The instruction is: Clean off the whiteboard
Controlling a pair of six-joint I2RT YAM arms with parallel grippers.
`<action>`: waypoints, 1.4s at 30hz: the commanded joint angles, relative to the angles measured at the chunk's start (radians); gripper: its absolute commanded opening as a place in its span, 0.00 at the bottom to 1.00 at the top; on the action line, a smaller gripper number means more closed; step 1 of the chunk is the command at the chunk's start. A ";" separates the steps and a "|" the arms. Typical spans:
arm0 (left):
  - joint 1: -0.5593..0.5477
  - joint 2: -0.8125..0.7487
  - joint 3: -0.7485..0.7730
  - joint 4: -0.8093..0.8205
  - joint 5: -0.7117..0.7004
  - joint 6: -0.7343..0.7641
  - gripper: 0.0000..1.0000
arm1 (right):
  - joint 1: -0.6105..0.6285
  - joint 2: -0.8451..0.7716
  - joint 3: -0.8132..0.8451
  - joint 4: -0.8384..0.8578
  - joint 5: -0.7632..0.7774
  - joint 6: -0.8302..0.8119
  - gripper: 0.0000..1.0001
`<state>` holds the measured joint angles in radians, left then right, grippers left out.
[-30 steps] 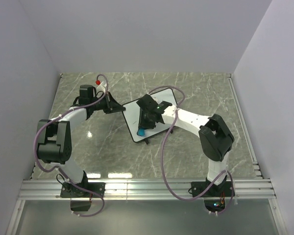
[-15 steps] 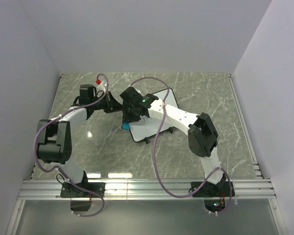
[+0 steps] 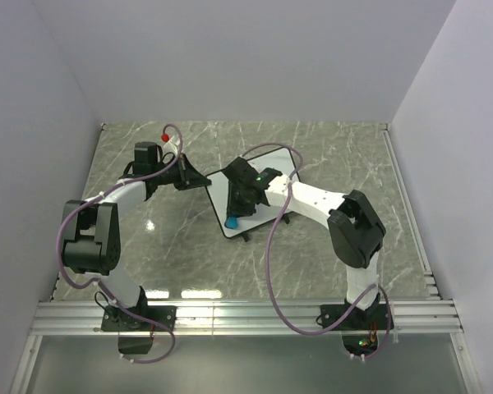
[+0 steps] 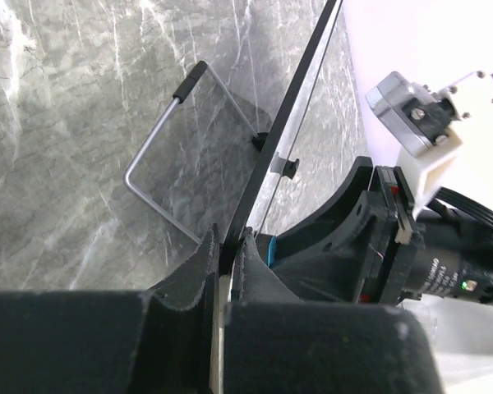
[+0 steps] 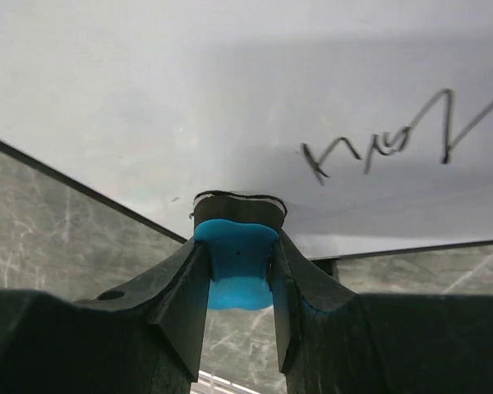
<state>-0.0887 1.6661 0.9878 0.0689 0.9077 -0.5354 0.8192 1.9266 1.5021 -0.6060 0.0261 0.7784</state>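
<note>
Right wrist: right fingers (image 5: 177, 312) clamp the eraser (image 5: 234, 275) on the board (image 5: 230, 98), left fingers (image 4: 193, 275) pinch its edge; press it flat, sweep across the scribble (image 5: 378, 144), left bracing.

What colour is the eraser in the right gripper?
Bright blue; the eraser shows best in the right wrist view.

A robot lab cell — bare white walls (image 3: 246, 57), marble-patterned table (image 3: 345, 156), aluminium rail (image 3: 246, 316).
</note>
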 commanded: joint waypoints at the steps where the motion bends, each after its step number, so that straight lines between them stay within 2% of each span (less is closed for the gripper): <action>1: -0.017 -0.012 0.014 -0.017 -0.026 -0.021 0.00 | -0.035 0.018 -0.037 -0.017 0.109 0.010 0.00; 6: -0.020 -0.014 0.009 -0.014 -0.026 -0.021 0.00 | -0.034 0.041 0.053 -0.054 0.120 0.012 0.00; 13: -0.028 -0.017 0.009 -0.027 -0.032 -0.015 0.00 | -0.038 0.147 0.383 -0.135 0.124 0.013 0.00; 16: -0.026 -0.028 0.011 -0.038 -0.035 -0.011 0.00 | -0.048 0.189 0.466 -0.161 0.136 0.012 0.00; 19: -0.028 -0.037 0.005 -0.041 -0.039 -0.006 0.00 | -0.089 0.210 0.480 -0.175 0.147 0.027 0.00; 26: -0.026 -0.054 -0.012 -0.041 -0.046 -0.005 0.00 | -0.130 0.207 0.399 -0.183 0.172 0.024 0.00; 33: -0.026 -0.055 -0.005 -0.047 -0.049 0.000 0.00 | -0.072 0.079 0.039 -0.091 0.196 0.009 0.00; 36: -0.026 -0.060 -0.012 -0.040 -0.050 -0.001 0.00 | -0.051 0.042 -0.061 -0.060 0.190 0.015 0.00; 42: -0.026 -0.048 -0.011 -0.037 -0.049 -0.001 0.00 | -0.029 0.028 -0.106 -0.055 0.183 0.028 0.00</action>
<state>-0.1024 1.6478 0.9810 0.0441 0.8780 -0.5331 0.7925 1.8908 1.4441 -0.6292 0.1650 0.8101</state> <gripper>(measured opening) 0.043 0.387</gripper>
